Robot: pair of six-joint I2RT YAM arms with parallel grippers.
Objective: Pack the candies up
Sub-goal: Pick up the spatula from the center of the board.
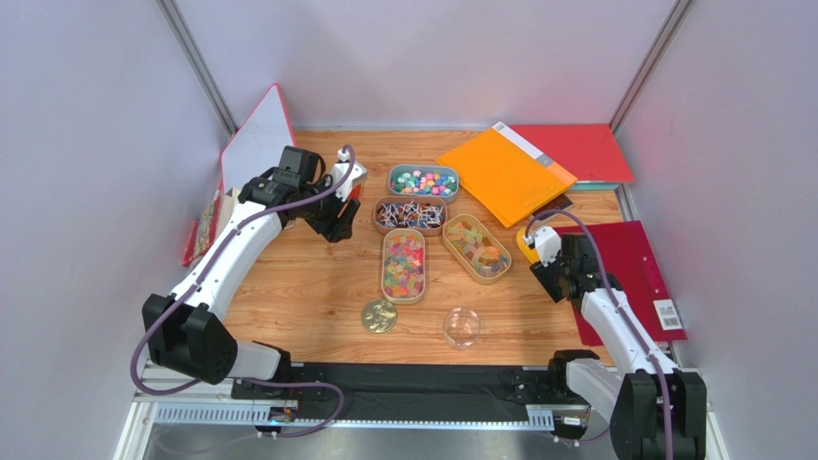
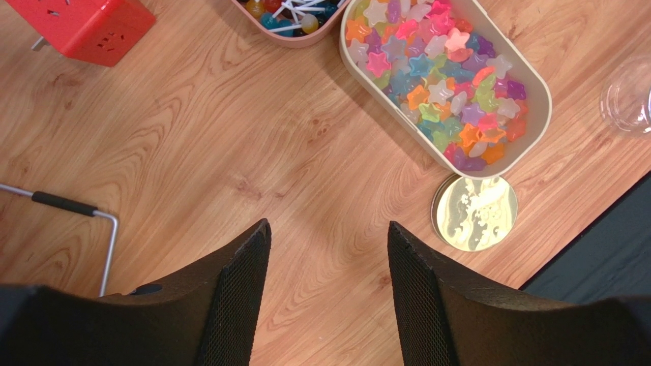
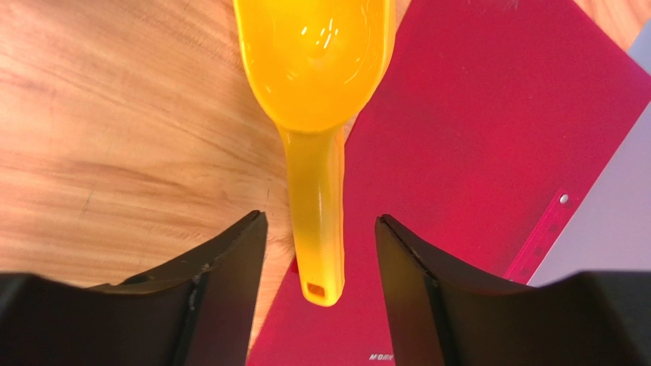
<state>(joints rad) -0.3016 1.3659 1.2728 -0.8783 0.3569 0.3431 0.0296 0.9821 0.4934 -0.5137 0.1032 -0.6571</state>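
The candies lie in four oval trays mid-table: pastel wrapped bits (image 1: 422,180), white-stick pieces (image 1: 410,214), coloured star gummies (image 1: 404,264) (image 2: 447,84) and yellow-orange gummies (image 1: 476,248). My left gripper (image 1: 336,227) (image 2: 328,238) hangs open over bare wood left of the trays, with nothing between its fingers. My right gripper (image 1: 549,271) (image 3: 321,223) is open around the handle of a yellow scoop (image 3: 321,61) (image 1: 525,244). There is a gap on each side of the handle. The scoop lies half on the wood, half on a dark red folder (image 3: 497,152).
A round gold lid (image 1: 379,316) (image 2: 474,212) and a clear round container (image 1: 462,327) (image 2: 630,95) sit near the front edge. A red cube (image 2: 84,27) stands at the left. Orange (image 1: 506,172) and red (image 1: 576,151) folders lie at the back right.
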